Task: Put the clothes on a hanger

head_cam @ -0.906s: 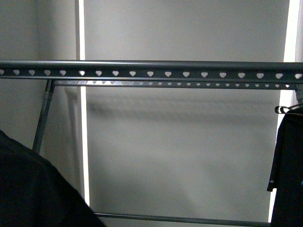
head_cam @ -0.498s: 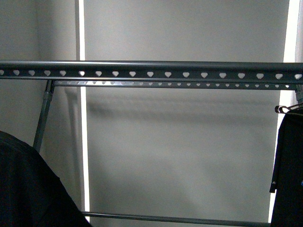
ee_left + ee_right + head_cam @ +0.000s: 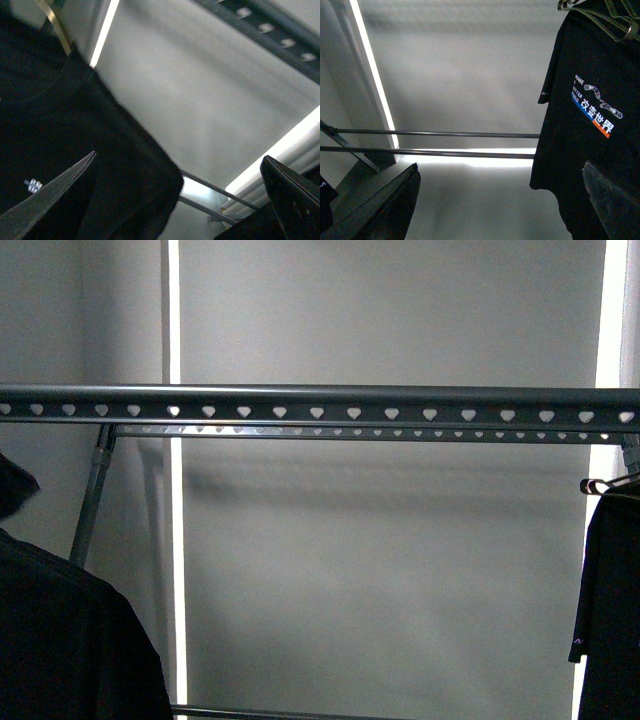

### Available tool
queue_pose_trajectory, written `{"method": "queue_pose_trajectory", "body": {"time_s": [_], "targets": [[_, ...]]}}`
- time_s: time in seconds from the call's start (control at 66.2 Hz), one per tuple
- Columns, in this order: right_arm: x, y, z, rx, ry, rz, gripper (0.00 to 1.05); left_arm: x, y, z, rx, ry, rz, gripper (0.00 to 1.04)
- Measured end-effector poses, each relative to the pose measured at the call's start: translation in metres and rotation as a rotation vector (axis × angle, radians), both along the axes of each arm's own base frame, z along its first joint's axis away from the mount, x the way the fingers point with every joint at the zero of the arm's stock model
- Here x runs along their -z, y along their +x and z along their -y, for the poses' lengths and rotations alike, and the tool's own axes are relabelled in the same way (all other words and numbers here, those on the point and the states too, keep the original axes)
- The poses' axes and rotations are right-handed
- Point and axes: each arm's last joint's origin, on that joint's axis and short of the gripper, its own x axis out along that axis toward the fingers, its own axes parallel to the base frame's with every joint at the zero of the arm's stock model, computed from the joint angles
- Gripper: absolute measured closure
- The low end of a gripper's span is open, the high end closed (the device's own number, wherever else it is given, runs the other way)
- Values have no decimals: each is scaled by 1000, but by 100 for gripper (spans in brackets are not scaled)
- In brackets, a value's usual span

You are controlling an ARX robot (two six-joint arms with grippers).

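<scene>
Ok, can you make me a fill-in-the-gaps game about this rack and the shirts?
The rail has a row of holes shaped like ____.
The printed T-shirt is coloured ____.
The left gripper and the right gripper both have their jaws ____.
Missing words: hearts; black; open.

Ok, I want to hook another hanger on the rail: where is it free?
The rail is bare along its middle stretch, between the black garment low at the left and the printed T-shirt at the right edge. Those two sides are crowded.
</scene>
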Motion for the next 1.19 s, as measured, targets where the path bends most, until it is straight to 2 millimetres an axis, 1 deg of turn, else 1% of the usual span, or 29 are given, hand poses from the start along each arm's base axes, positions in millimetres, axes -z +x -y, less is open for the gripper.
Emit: {"method": "queue_pose_trajectory", "body": {"time_s": [0.03,0.06,0.106,0.151,0.257,0.317,0.453,0.634,0.695,0.755,0.921,1.012,1.057,1.117,1.148,1.193], "targets": [[0,0,0,0,0,0,7,5,16,0,-40,-44,-60,7],[0,0,0,0,0,0,7,8,24,0,-56,-67,-82,7],[0,0,0,0,0,0,7,15,44,0,-94,-127,-135,7],[0,0,0,0,0,0,7,20,59,0,-122,-163,-151,7],[0,0,0,0,0,0,7,20,74,0,-151,-193,-137,7],[0,0,0,0,0,0,7,18,80,0,-155,-202,-125,7],[0,0,0,0,0,0,7,8,100,1,-169,-220,-90,7],[0,0,0,0,0,0,7,3,120,0,-201,-220,-92,7],[0,0,0,0,0,0,7,2,124,-1,-219,-217,-101,15],[0,0,0,0,0,0,7,1,126,-2,-229,-215,-114,26],[0,0,0,0,0,0,7,1,126,-4,-240,-209,-128,51],[0,0,0,0,0,0,7,2,126,-4,-233,-206,-146,66],[0,0,0,0,0,0,7,2,125,-4,-227,-204,-152,73],[0,0,0,0,0,0,7,2,120,-4,-213,-204,-174,87],[0,0,0,0,0,0,7,2,117,-5,-203,-208,-185,91],[0,0,0,0,0,0,7,3,113,-5,-192,-214,-192,95]]}}
